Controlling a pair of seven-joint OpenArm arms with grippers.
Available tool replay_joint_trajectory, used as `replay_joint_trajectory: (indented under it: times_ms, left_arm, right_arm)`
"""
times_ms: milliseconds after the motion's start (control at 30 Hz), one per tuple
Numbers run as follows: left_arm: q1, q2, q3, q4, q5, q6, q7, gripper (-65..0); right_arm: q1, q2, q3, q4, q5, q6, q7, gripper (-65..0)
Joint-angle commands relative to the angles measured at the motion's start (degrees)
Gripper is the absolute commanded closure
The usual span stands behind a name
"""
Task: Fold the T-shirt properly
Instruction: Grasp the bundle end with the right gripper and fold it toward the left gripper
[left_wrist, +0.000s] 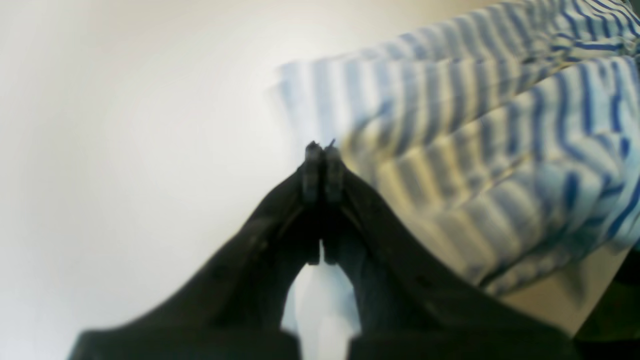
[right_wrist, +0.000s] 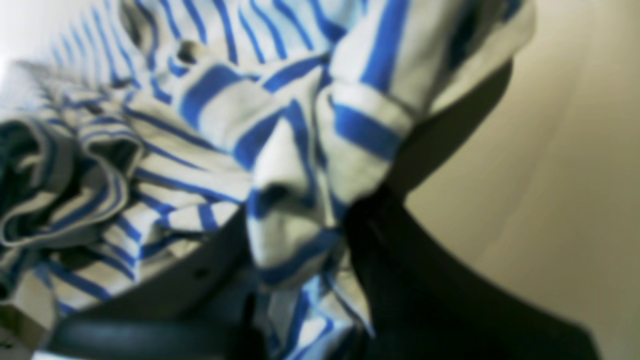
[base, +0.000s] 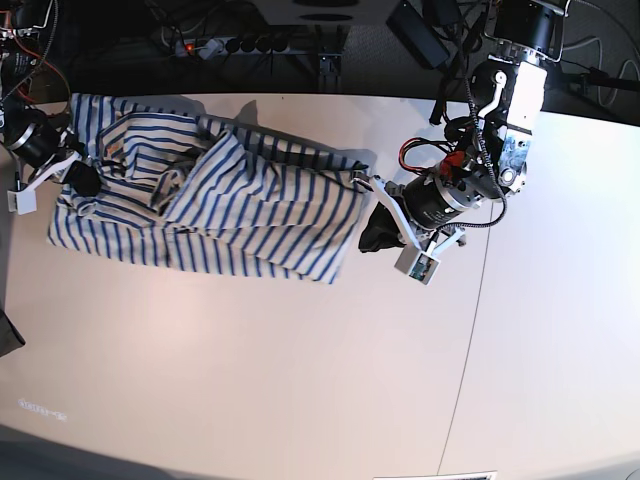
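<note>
Across the far half of the white table (base: 300, 400), we find the T-shirt (base: 250, 205) lying as a long crumpled band, creased and doubled over itself, not yet flattened. We judge it light, soft and limp: it will sag and bunch wherever it is unsupported, and the stripes show every skewed layer. We recommend taking hold at firm edges, such as the hem corners or shoulder seams, rather than in loose mid-cloth, where only one layer may come up. The right gripper (right_wrist: 300, 235), at the band's end on the base view's left, has its jaws clenched on a wad of the striped cloth. The left gripper (left_wrist: 322, 150) sits at the opposite end of the band; in the left wrist view its fingertips are pressed together with no cloth visible between them, the fabric lying just beside.
</note>
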Motion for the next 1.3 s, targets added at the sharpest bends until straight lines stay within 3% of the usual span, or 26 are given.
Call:
replay_joint_trajectory:
  times_ms: [0, 100, 200, 633, 933, 1267]
  left_arm:
    - [-0.6, 0.0, -0.1, 0.9, -0.6, -1.5, -0.2, 0.0]
    - [-0.6, 0.0, -0.1, 0.9, -0.6, -1.6, 0.6, 0.0]
    - [-0.6, 0.0, -0.1, 0.9, -0.6, -1.6, 0.6, 0.0]
    - [-0.5, 0.0, -0.1, -5.1, 0.0, -1.9, -1.8, 0.0]
    - [-0.5, 3.2, 0.0, -11.1, 0.0, -1.9, -2.2, 0.0]
    - [1.2, 7.8, 0.1, -13.6, -0.8, -2.7, -1.7, 0.0]
  right_arm:
    - [-0.3, 2.2, 1.0, 0.1, -1.2, 1.2, -1.5, 0.0]
    - [-0.2, 5.7, 1.4, 1.0, 4.5, 1.2, -3.0, 0.0]
    - [1.2, 7.6, 1.4, 4.7, 6.5, 1.2, -6.5, 0.0]
    - [3.6, 7.1, -0.9, 35.3, 7.6, 1.1, -9.0, 0.0]
    - [5.0, 6.6, -15.1, 45.9, -2.7, 0.3, -5.2, 0.0]
    - [11.6, 2.4, -31.2, 46.0, -15.4, 0.2, -4.5, 0.0]
